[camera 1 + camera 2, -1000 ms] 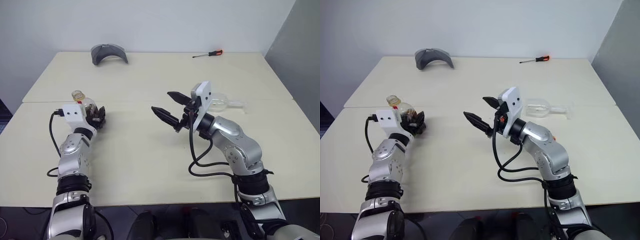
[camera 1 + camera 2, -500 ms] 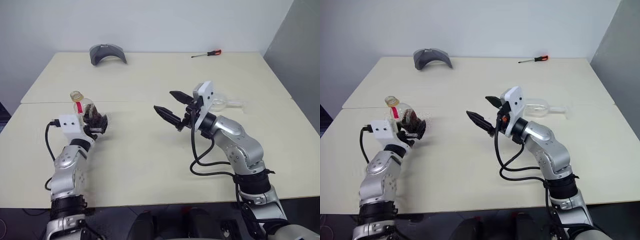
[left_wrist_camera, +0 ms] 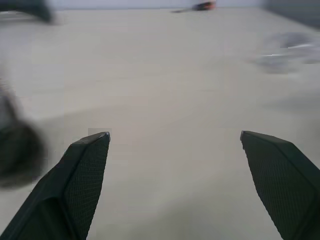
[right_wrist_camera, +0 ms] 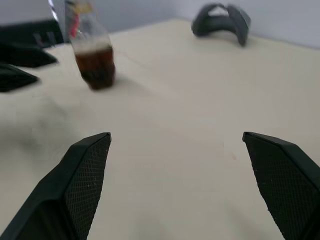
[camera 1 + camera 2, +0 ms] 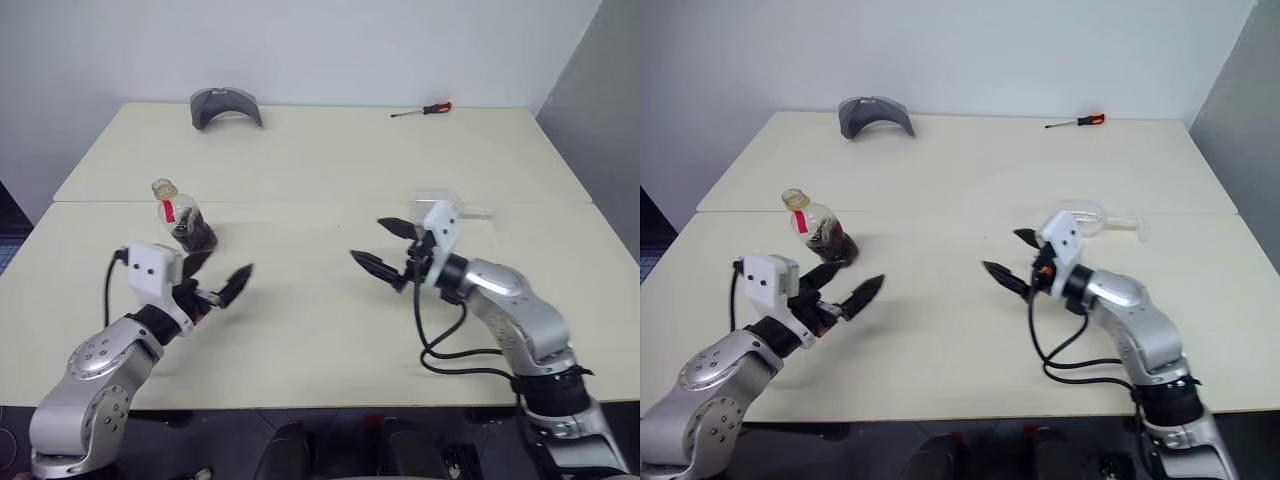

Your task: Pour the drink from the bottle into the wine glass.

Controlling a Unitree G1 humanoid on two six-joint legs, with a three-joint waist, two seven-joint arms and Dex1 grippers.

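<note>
Left gripper (image 5: 222, 285) had let go of the bottle (image 5: 182, 217) and backed off; both grippers gaped wide, empty. Wine glass (image 5: 1092, 218) lay toppled behind right gripper (image 5: 1006, 262) (could roll if nudged).

You see the left gripper (image 5: 222, 283) and right gripper (image 5: 382, 248) pointing inward toward each other, both jaws spread wide, holding nothing.

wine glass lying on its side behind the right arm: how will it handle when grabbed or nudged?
The wine glass lies on its side on the table, so a nudge would probably make its rounded bowl roll, likely in an arc around the foot. It looks thin and clear, probably fragile and slick against hard fingers. The stem looks slender; gripping the bowl seems safer.
</note>
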